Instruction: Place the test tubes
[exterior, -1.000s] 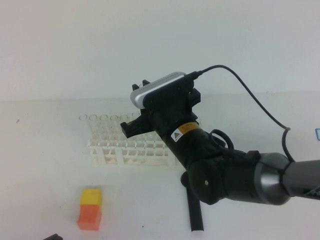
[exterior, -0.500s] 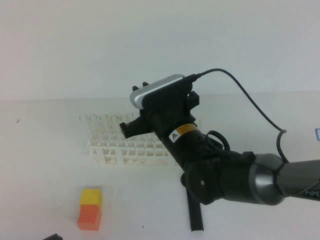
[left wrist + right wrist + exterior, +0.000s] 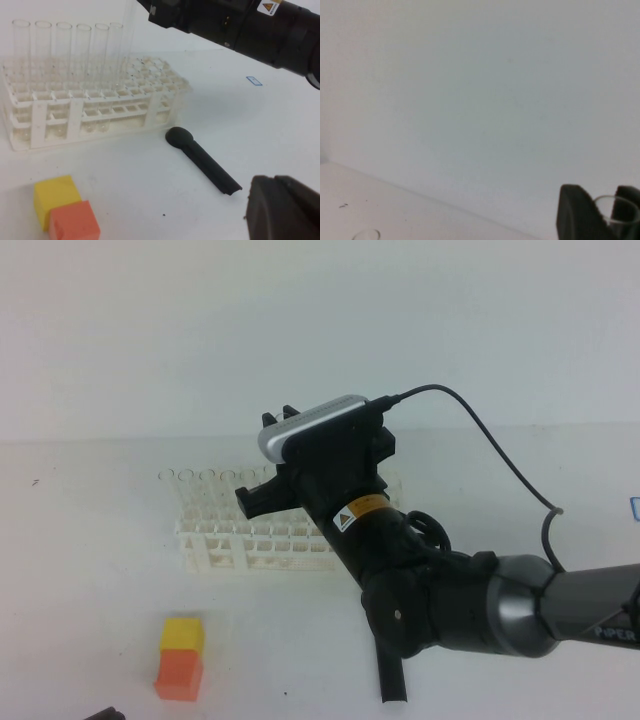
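A white test tube rack (image 3: 228, 545) stands at mid-table, with several clear tubes (image 3: 62, 55) upright in its front row. My right gripper (image 3: 279, 417) hangs over the rack's right part, shut on one clear test tube (image 3: 129, 40). That tube stands upright, its lower end down among the rack's holes. Its open rim (image 3: 616, 210) shows between the right gripper's (image 3: 605, 197) dark fingers. My left gripper (image 3: 285, 207) is low near the table's front edge, fingers together and holding nothing; only a sliver of the left gripper (image 3: 105, 712) shows in the high view.
A black handle-shaped piece (image 3: 390, 665) lies on the table in front of the rack, under the right arm. A yellow block and an orange block (image 3: 182, 655) sit together at the front left. A blue mark (image 3: 634, 507) is at the far right.
The right arm has shifted slightly left and lower over the rack with the tube still held. The left gripper has not moved.
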Robot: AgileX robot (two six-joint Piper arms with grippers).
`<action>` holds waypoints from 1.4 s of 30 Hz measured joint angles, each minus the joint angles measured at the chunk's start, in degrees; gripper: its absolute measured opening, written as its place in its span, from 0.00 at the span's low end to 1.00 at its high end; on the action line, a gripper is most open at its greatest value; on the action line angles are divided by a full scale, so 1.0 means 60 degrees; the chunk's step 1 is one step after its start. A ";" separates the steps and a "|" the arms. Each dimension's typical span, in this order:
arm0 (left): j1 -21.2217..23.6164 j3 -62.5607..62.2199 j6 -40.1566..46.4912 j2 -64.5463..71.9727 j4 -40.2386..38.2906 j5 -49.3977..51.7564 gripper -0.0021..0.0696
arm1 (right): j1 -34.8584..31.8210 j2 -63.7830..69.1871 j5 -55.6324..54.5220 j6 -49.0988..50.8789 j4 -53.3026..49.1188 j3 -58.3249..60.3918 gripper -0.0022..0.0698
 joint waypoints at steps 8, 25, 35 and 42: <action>0.0000 0.0000 0.0000 0.0000 0.0020 0.0000 0.03 | 0.0080 0.0062 -0.0213 -0.0232 0.0166 0.0000 0.20; 0.0000 0.0000 0.0000 0.0000 0.0020 0.0000 0.03 | 0.0102 -0.0109 -0.0106 -0.0746 0.0643 0.0000 0.20; 0.0000 0.0000 0.0000 0.0000 0.0035 0.0000 0.03 | 0.0282 -0.0109 0.0037 -0.0828 0.0697 0.0000 0.20; 0.0000 0.0000 0.0000 0.0000 0.0035 0.0000 0.03 | 0.0282 -0.0109 0.0072 -0.0828 0.0732 0.0000 0.20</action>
